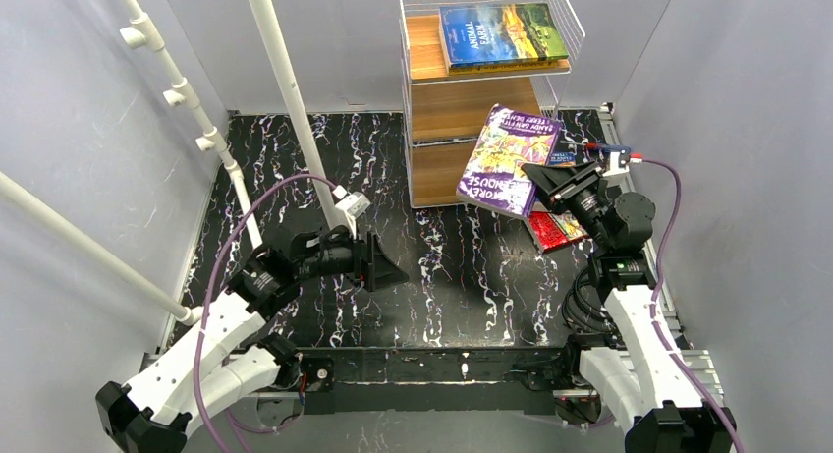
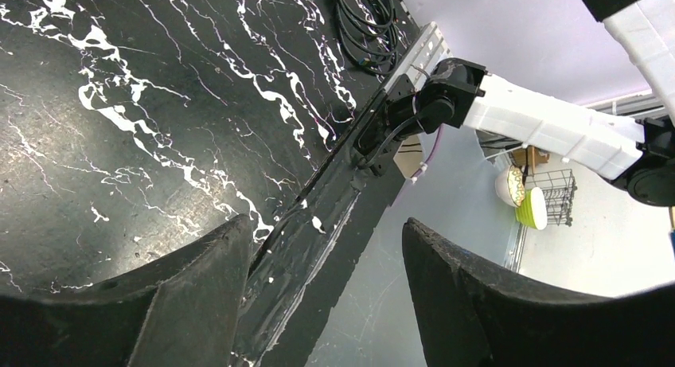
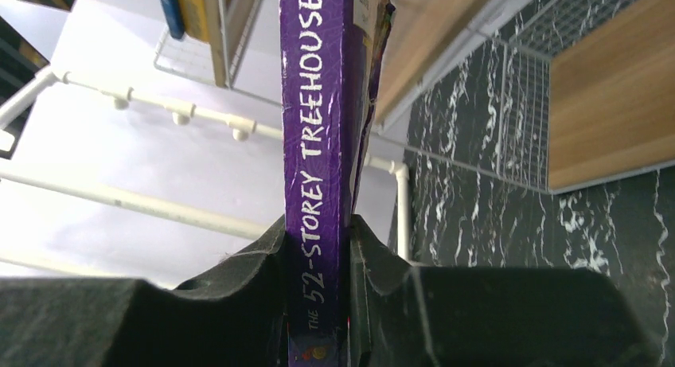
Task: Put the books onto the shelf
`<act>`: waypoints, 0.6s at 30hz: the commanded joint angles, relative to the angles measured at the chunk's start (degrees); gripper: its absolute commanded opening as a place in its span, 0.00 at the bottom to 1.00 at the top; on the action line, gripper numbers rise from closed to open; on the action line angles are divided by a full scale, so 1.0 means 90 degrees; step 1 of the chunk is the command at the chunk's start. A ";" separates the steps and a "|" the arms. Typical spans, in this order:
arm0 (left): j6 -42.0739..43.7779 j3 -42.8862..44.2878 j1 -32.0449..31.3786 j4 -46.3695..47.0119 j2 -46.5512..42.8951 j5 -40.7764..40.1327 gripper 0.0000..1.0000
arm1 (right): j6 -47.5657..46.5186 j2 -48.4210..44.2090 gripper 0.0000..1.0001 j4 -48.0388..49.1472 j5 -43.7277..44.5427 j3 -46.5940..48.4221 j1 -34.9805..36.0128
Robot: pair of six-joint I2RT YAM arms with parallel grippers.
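My right pincer [image 3: 318, 251] is shut tightly on the purple book [image 3: 314, 104], in front of the shelf [image 1: 472, 104]. Only this wrist view shows the spine: "THE 52-STOREY TREEHOUSE". From above, the blue book [image 1: 501, 32], "ANIMAL FARM", lies on the top board. My left pincer [image 2: 326, 247] gapes, holding nothing.

Black white-veined marble tabletop [image 1: 462, 276], pale grey walls [image 1: 79, 129] at 9, 12, 3 o'clock. White poles [image 1: 292, 89] lean at 10–11 o'clock.
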 commanded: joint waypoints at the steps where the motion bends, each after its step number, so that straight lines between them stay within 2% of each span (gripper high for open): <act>1: 0.0330 0.0335 -0.0004 -0.0393 -0.0463 0.0151 0.66 | 0.0469 -0.0070 0.01 0.1069 0.0866 0.0479 0.0023; 7: 0.0792 0.0490 -0.0013 -0.0993 -0.0855 0.0058 0.66 | 0.0819 0.0101 0.01 0.1007 0.2236 0.0506 0.0544; 12: 0.0902 0.0715 -0.0018 -0.1342 -0.1101 -0.0380 0.62 | 0.0814 0.0538 0.01 0.0834 0.4006 0.0706 0.1904; 18: 0.0970 0.0896 -0.0022 -0.1535 -0.1146 -0.0517 0.62 | 0.0704 0.1150 0.01 0.1744 0.6180 0.0523 0.3211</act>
